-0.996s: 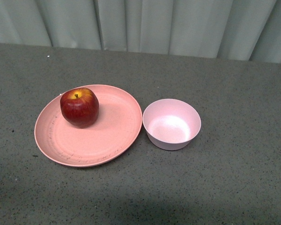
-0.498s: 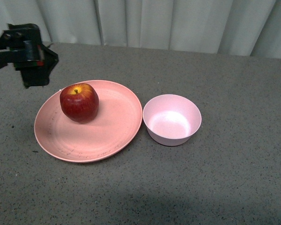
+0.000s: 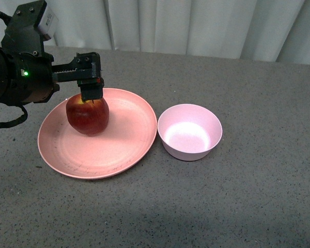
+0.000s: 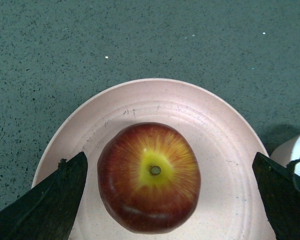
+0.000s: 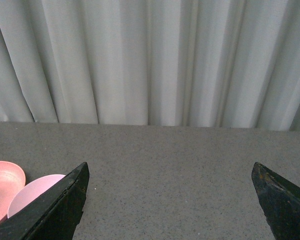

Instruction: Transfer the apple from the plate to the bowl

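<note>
While the apple (image 3: 88, 118) is sitting stem-up on the far-left part of the salmon-pink plate (image 3: 119, 147), the left arm (image 3: 20, 77) is hovering directly over it. Its jaws are standing wide open, one on either side of the apple. The wrist view is showing plate in both gaps, so they are not gripping it. The pale pink bowl (image 3: 190, 132) is resting just beside the plate, to its right, on the grey speckled surface (image 3: 248, 196). The right arm's jaws are also gaping open above the surface, facing the pale curtain (image 5: 150, 60).
</note>
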`<state>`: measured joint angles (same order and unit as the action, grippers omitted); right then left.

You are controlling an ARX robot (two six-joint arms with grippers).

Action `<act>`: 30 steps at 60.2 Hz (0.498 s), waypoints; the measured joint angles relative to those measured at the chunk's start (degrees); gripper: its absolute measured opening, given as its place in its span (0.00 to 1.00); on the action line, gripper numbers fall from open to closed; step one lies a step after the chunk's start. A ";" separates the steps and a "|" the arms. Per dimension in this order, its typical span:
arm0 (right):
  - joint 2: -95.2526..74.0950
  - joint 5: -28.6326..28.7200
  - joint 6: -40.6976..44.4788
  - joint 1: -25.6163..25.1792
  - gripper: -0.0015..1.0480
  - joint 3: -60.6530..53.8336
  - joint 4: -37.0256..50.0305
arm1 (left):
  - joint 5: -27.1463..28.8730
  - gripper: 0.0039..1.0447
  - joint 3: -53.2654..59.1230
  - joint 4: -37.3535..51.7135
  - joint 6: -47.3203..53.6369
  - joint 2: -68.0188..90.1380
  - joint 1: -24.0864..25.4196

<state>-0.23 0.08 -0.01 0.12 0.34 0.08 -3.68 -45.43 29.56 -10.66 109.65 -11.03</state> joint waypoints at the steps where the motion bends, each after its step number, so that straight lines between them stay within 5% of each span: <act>1: 0.00 0.00 0.00 0.00 0.91 0.00 0.00 | 0.00 0.94 -0.15 -0.04 0.00 0.26 0.04; 30: 0.00 -0.02 0.00 0.00 0.91 0.00 0.00 | -2.54 0.94 -2.21 -1.68 -0.50 5.49 0.44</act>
<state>-0.23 0.05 -0.01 0.12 0.34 0.08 -6.22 -47.64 27.88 -11.16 115.13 -10.59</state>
